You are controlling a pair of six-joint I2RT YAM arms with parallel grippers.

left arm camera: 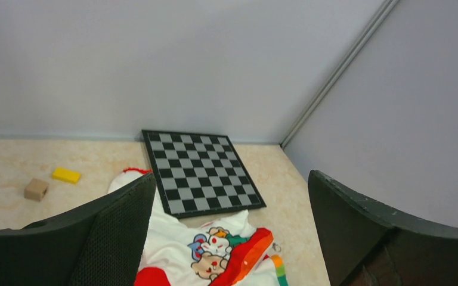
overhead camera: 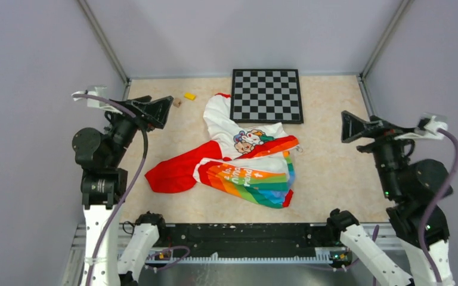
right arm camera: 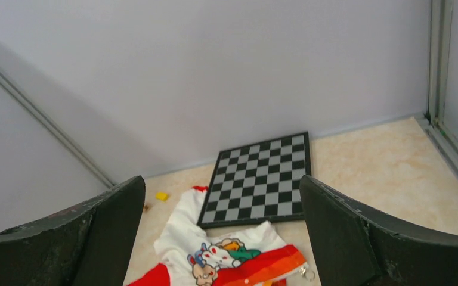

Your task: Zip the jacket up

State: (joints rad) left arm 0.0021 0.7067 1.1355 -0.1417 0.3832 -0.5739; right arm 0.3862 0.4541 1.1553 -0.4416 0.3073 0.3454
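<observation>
The jacket (overhead camera: 238,156) lies crumpled in the middle of the table, with white upper, cartoon print, a red sleeve to the left and a rainbow panel in front. It also shows in the left wrist view (left arm camera: 182,238) and the right wrist view (right arm camera: 226,250). A small metal zipper pull (right arm camera: 306,273) lies at its right edge. My left gripper (overhead camera: 157,111) is open and empty, raised at the left of the jacket, and its own view (left arm camera: 231,179) shows this too. My right gripper (overhead camera: 356,126) is open and empty, raised at the right, as its own view (right arm camera: 222,182) also shows.
A black-and-grey checkerboard (overhead camera: 266,95) lies flat at the back, touching the jacket's top. A yellow block (overhead camera: 189,96) and a small tan cube (overhead camera: 177,102) sit at the back left. Grey walls enclose the table on three sides.
</observation>
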